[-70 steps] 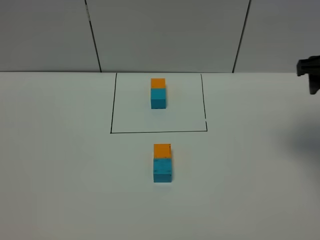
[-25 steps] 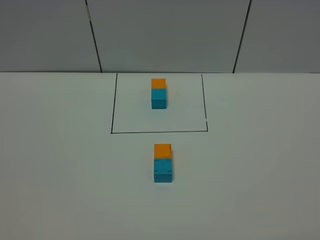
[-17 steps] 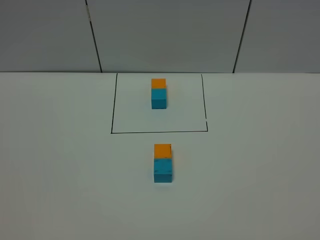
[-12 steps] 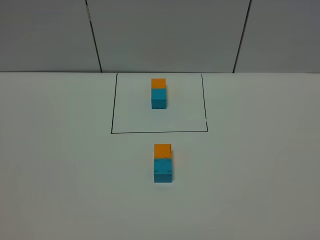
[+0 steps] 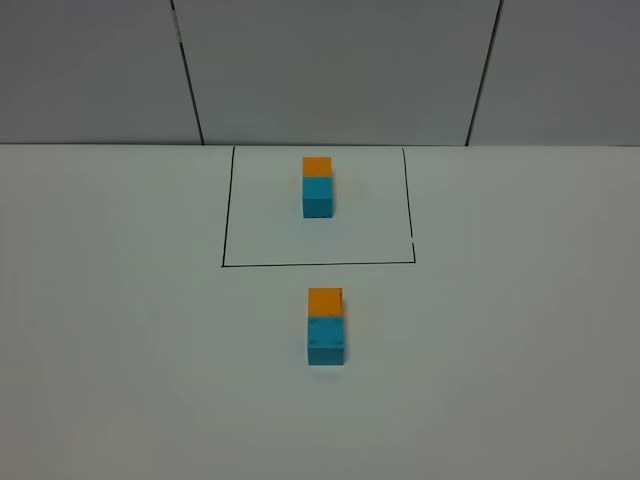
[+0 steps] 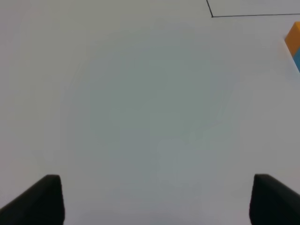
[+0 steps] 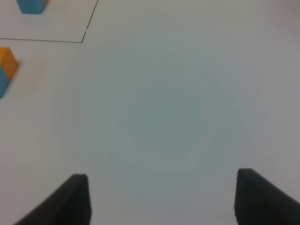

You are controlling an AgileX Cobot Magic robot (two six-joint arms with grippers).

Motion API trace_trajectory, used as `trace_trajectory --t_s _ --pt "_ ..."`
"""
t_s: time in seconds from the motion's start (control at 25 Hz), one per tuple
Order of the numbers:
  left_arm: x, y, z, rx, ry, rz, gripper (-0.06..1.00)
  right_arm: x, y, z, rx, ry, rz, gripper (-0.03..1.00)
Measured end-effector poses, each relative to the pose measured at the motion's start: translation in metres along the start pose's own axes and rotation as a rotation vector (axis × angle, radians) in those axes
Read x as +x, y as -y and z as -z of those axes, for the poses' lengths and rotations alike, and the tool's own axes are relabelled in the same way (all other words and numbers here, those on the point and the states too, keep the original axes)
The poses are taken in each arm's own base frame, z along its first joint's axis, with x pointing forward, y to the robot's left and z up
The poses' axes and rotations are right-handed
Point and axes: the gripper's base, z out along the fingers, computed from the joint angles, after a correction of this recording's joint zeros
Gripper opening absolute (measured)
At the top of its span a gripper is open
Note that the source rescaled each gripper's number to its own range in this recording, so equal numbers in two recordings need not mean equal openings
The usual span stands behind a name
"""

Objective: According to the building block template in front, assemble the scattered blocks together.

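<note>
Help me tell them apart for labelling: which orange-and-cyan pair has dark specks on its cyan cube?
The pair outside the drawn rectangle, nearer the camera. The framed pair inside the black rectangle has a plain cyan cube.

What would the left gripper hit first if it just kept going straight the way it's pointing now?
Probably nothing but bare table. The open left gripper points at empty white surface; the orange block and the drawn black line sit off to one side of that path. Depth is hard to judge here.

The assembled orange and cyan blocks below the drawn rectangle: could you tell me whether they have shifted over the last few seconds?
No. The speckled orange-cyan pair sits at the same spot just below the rectangle's near line as before.
</note>
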Motion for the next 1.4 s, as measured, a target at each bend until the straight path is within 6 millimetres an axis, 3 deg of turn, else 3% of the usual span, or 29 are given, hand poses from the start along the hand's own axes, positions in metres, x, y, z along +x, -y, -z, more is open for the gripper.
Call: trace_trajectory --t_s 1.4 --pt "0.0000 0.0000 0.0000 0.000 0.000 0.000 0.84 0.0001 0.0033 0.0001 0.036 -0.001 -0.044 0.74"
